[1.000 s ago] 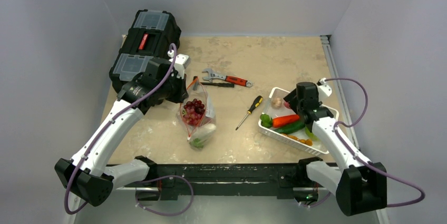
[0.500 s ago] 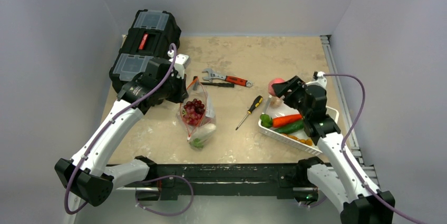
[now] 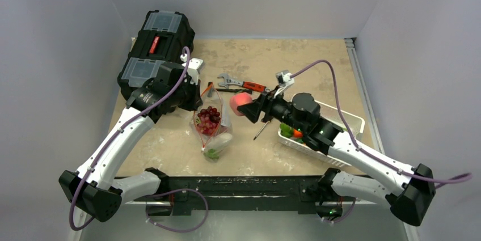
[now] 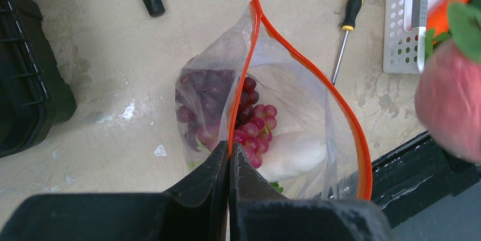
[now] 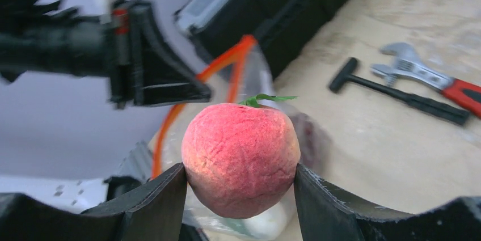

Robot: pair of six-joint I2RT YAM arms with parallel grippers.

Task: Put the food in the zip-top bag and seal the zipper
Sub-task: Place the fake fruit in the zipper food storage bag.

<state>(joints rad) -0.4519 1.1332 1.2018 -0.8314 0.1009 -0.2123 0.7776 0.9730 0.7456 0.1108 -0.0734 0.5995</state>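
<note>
Step in hand: loading food, transfer leg. The right fingers (image 5: 153, 207) are clamped on a toy peach (image 5: 241, 156), one finger on each side. They carry it in the air just right of the zip-top bag (image 3: 212, 127), not yet over its mouth. In the left wrist view the peach sits outside the right-hand run of the zipper (image 4: 334, 99).

The left fingers (image 4: 198, 184) are pinched shut on the near lip of the bag at the orange strip. They hold the mouth up, spread into a teardrop opening. The bag's bottom rests on the bench (image 3: 272, 59), between the toolbox (image 3: 159, 48) and the screwdriver (image 3: 266, 122). Inside are grapes (image 4: 252, 127), a white radish (image 4: 292, 156) and a bit of green below them.

Progress, as a judgement: partway. The white basket (image 4: 400, 42) to the right has a carrot (image 4: 454, 0) and green pieces in it. The zipper is open along its visible length; the slider can't be made out.

Next move calls for:
- Bring the peach across over the widest part of the opening.
- Lower it below the strip, then release.

The opening looks only modestly wider than the peach, so centring matters. Clipping the far lip could fold the mouth shut or pull it out of the left pinch. The left hold shouldn't change until the peach is in.
</note>
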